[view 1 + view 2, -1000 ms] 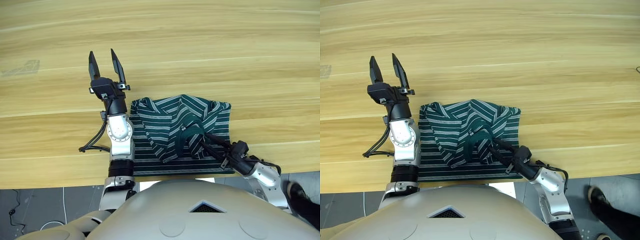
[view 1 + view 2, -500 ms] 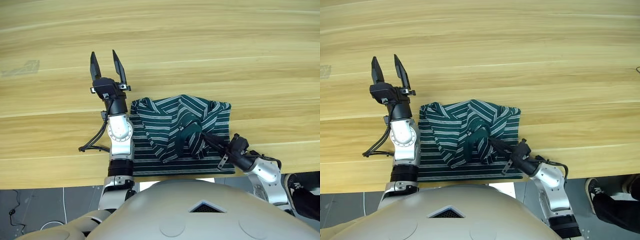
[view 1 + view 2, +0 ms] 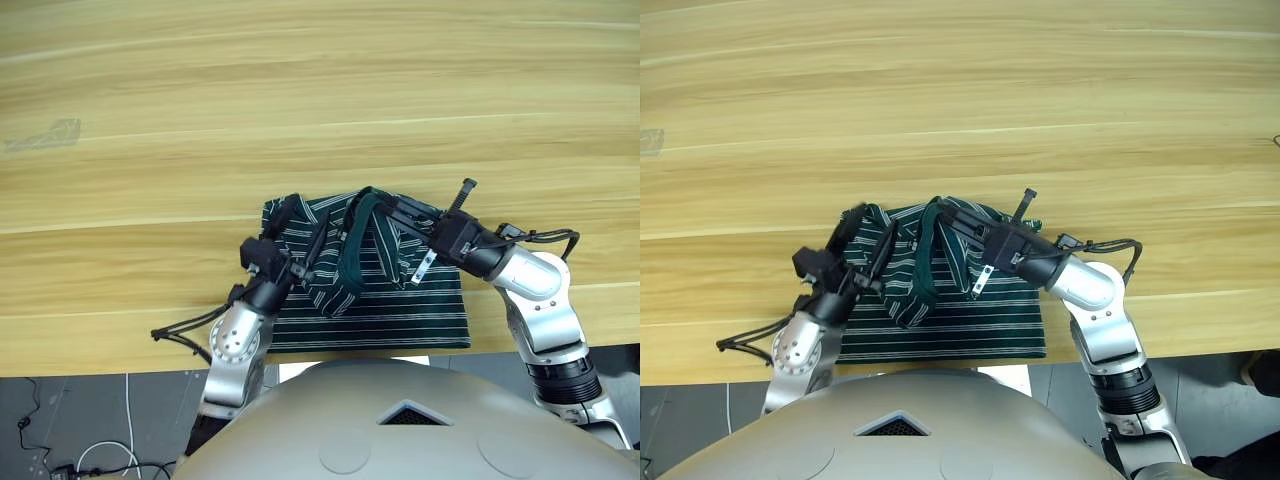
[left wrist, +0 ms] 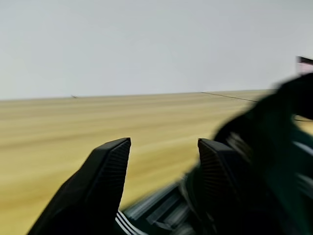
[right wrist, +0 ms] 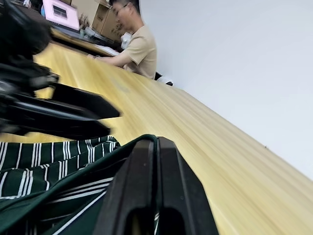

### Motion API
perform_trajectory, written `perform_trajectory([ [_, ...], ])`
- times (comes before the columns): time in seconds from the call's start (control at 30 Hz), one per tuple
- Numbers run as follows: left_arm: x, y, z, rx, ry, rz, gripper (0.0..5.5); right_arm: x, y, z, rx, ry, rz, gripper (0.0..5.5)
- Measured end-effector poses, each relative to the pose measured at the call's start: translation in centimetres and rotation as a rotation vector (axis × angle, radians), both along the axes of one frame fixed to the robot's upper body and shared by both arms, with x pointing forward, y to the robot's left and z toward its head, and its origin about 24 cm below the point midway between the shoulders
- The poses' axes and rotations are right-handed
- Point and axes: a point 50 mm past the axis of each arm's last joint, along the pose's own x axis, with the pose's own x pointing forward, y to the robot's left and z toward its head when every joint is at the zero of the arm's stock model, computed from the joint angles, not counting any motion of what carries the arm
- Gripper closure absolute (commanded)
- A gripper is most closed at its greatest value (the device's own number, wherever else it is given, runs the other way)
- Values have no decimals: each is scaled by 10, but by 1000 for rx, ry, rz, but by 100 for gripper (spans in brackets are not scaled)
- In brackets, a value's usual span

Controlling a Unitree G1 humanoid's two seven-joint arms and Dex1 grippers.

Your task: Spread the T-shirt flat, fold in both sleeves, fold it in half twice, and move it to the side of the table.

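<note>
We see the right pincer point(image 3: 376, 204) pressed together on a raised ridge of the T-shirt point(image 3: 400, 310), a soft dark green knit with thin white stripes. The rest lies below it as a rumpled, roughly rectangular stack at the near edge of the table point(image 3: 300, 80), pale wood with long straight grain. The left pincer point(image 3: 310, 214) stands spread just beside the pinched ridge, over the shirt's left part, holding nothing. Its black wedge-shaped fingers point(image 4: 105, 176) carry finely ribbed inner pads. We cannot tell whether they touch the cloth.
</note>
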Motion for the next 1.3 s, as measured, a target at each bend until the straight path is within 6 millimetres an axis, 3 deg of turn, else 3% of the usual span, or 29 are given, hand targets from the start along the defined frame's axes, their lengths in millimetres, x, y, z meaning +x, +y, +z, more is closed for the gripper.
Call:
perform_trajectory([
  [0.23, -25, 1, 5, 22, 87, -200, 292, 9, 9, 7, -32, -74, -41, 547],
  [0.67, -11, -13, -1, 231, 23, -229, 292, 38, 33, 20, -58, -220, -72, 547],
  [0.83, -13, -17, -2, 251, 18, -252, 292, 41, 34, 15, -76, -218, -74, 547],
  [1.23, -12, -23, -3, 341, -35, -272, 292, 47, 49, 25, -49, -268, -48, 547],
  [1.3, -11, -24, -4, 343, -43, -272, 319, 47, 51, 26, -41, -269, -45, 550],
])
